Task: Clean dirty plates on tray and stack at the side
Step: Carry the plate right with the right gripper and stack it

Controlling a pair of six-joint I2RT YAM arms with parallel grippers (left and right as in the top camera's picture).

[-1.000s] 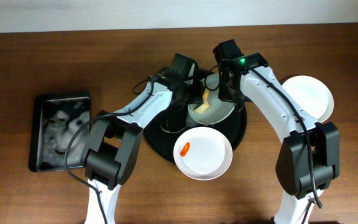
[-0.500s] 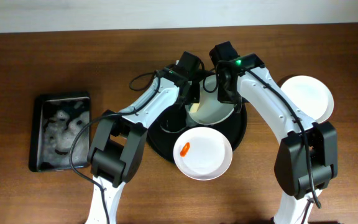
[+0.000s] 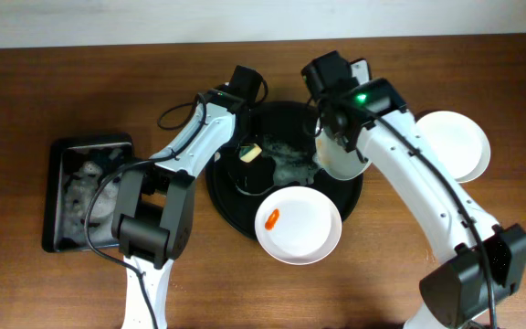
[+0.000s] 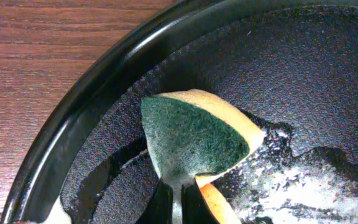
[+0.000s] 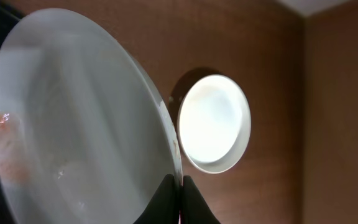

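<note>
Plates: 3 total.

Plate 1 (image 5: 73, 124): tilted on edge over the right part of the tray (image 3: 231, 206). R gripper (image 5: 180, 194) jaws narrow, pinched on its rim.

Plate 2 (image 3: 304, 228): flat, overhanging the tray's front rim; 1 orange smear (image 3: 272, 217).

Plate 3 (image 3: 455, 144): on table (image 3: 62, 73), right of the tray, apart from it.

L gripper (image 4: 178, 200): jaws narrow, clamping 1 sponge (image 4: 194, 134) over the tray's left part.

1 rect. tray (image 3: 57, 151) at far left.

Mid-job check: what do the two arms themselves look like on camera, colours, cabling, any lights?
Both arms have white curved links joined by chunky black joint housings. The left arm has a thin black cable looping beside it. The right arm shows a lit green light near its wrist. In the wrist views the fingers are slim and dark.
</note>
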